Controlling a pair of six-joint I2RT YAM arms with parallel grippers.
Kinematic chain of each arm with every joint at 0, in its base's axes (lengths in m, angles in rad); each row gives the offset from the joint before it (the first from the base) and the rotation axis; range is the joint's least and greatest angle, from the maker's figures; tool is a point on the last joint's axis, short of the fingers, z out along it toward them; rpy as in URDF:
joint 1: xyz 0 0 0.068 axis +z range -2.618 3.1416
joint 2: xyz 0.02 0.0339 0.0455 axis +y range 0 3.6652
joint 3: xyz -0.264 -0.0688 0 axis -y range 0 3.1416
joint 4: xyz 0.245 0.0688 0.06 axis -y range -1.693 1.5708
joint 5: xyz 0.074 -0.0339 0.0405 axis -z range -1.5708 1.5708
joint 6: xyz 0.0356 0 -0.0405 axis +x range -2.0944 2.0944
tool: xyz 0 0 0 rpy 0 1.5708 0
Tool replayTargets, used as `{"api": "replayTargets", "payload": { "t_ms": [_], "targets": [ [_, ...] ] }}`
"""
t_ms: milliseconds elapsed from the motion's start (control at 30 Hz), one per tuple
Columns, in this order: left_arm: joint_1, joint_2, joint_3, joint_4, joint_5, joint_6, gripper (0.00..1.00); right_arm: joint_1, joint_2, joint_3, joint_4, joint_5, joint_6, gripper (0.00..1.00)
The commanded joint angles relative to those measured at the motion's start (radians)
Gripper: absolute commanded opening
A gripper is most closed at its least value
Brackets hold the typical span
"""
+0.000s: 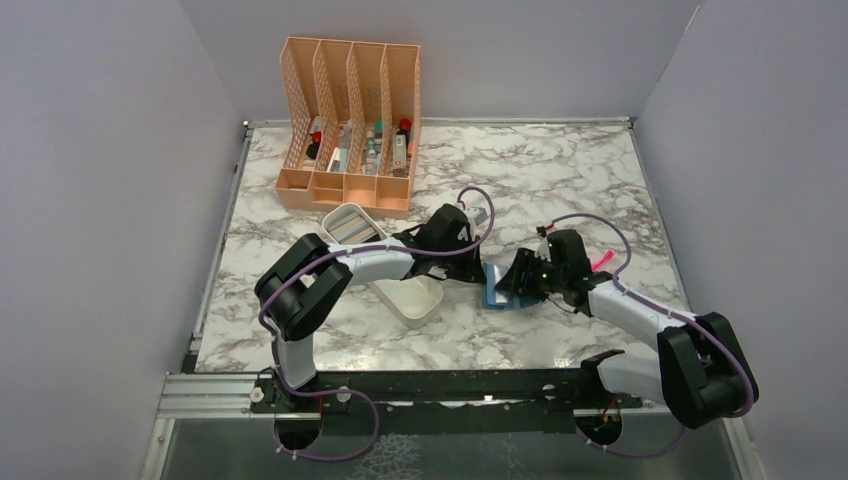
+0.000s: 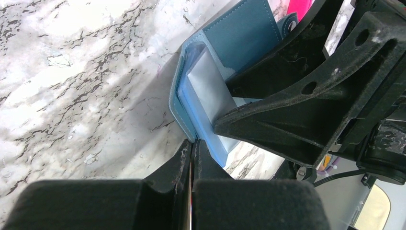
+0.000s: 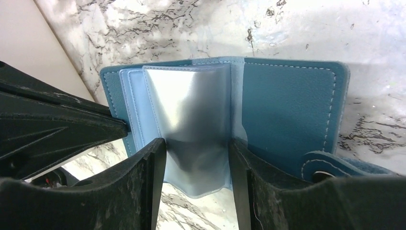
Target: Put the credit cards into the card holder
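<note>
The teal card holder (image 3: 287, 105) lies open on the marble, its snap tab at the lower right. A clear plastic sleeve (image 3: 191, 105) stands up bowed from its inside. My right gripper (image 3: 197, 143) is open, one finger on each side of that sleeve, and the sleeve fills the gap between them. My left gripper (image 2: 194, 142) is shut, its tips against the card holder's (image 2: 244, 33) near edge. No card shows past its fingertips. From above, both grippers meet at the card holder (image 1: 497, 297). Pale flat credit cards (image 1: 350, 228) lie in a white tray.
A peach mesh organizer (image 1: 350, 120) with small bottles stands at the back left. The white tray (image 1: 340, 212) sits in front of it. The same white tray (image 1: 410, 300) runs on under my left arm. Grey walls close in the table.
</note>
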Motion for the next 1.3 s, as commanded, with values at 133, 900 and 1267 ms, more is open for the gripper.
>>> {"api": "replayTargets", "payload": {
  "t_ms": [133, 900, 1267],
  "targets": [
    [-0.005, -0.027, 0.009, -0.017, -0.003, 0.015, 0.00, 0.004, -0.050, 0.059, -0.186, 0.242, -0.008, 0.53],
    [-0.005, 0.036, 0.062, -0.046, 0.003, 0.034, 0.00, 0.006, -0.122, 0.343, -0.504, 0.501, 0.011, 0.54],
    [-0.005, 0.008, 0.067, -0.050, 0.011, 0.012, 0.00, 0.075, -0.142, 0.193, -0.256, 0.101, 0.050, 0.57]
  ]
}}
